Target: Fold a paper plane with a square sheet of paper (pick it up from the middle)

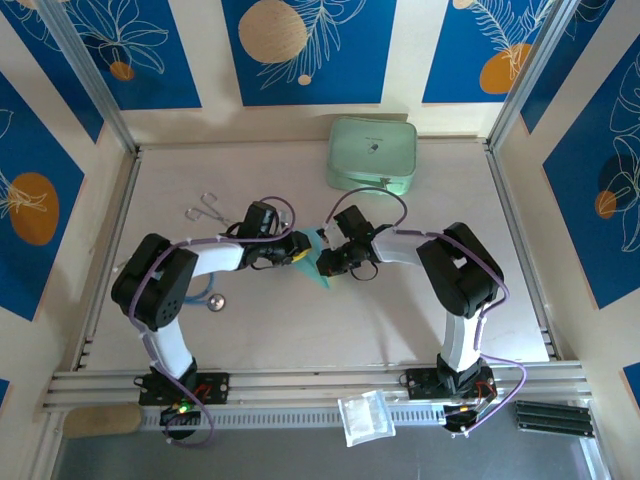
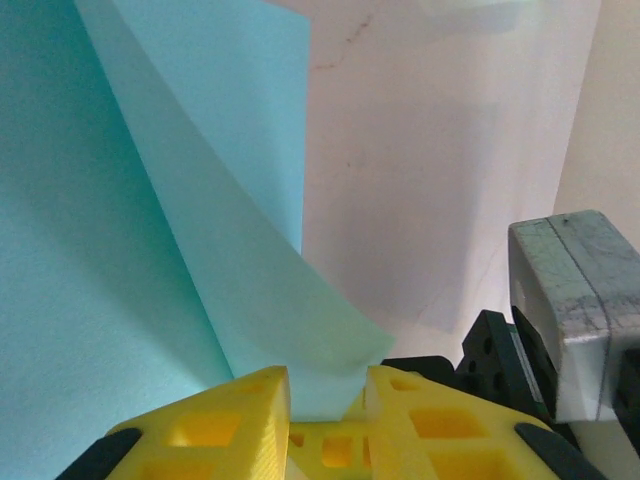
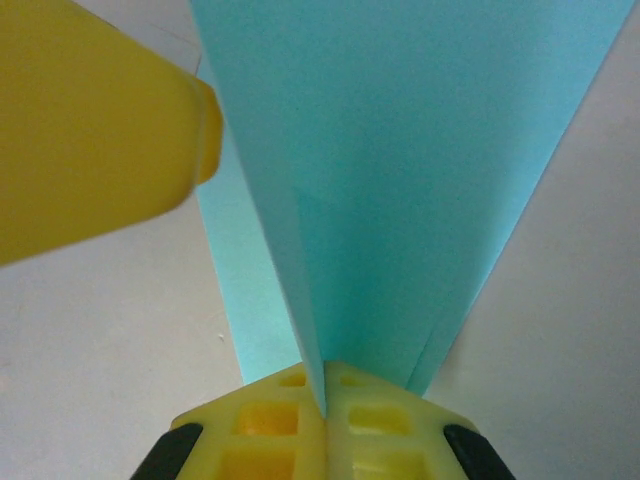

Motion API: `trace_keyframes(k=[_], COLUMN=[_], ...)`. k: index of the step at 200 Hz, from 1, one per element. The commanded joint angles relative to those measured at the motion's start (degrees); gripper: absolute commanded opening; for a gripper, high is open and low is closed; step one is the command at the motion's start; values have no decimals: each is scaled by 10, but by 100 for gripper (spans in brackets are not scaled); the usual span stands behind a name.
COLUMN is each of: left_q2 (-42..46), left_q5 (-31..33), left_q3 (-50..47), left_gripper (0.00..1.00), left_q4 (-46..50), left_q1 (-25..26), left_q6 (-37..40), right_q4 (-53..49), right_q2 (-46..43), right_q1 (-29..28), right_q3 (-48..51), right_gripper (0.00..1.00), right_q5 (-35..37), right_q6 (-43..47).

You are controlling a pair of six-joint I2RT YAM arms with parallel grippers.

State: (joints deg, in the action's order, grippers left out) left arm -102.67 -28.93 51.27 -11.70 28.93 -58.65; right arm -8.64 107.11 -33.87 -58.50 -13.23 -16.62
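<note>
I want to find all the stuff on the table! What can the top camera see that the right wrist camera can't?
The top view takes in the mint-green case at the back of the table and a metal scissor-like tool on the left. The right wrist view gives the close-up: the right gripper pinched shut on the folded blue paper, right at its crease. Both show the blue paper where the two arms meet.
</note>
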Motion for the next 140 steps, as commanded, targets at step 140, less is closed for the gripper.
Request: trace_keyframes(k=[140], left_q2=[-53], left_q5=[-27], left_q3=[56], left_gripper=[23], left_q4=[23], left_q1=[17], left_q6=[-4], right_q4=[5], right_q2=[23], right_q1=[33], right_q3=[7], right_gripper=[9], right_q5=[-85], right_q6=[-26])
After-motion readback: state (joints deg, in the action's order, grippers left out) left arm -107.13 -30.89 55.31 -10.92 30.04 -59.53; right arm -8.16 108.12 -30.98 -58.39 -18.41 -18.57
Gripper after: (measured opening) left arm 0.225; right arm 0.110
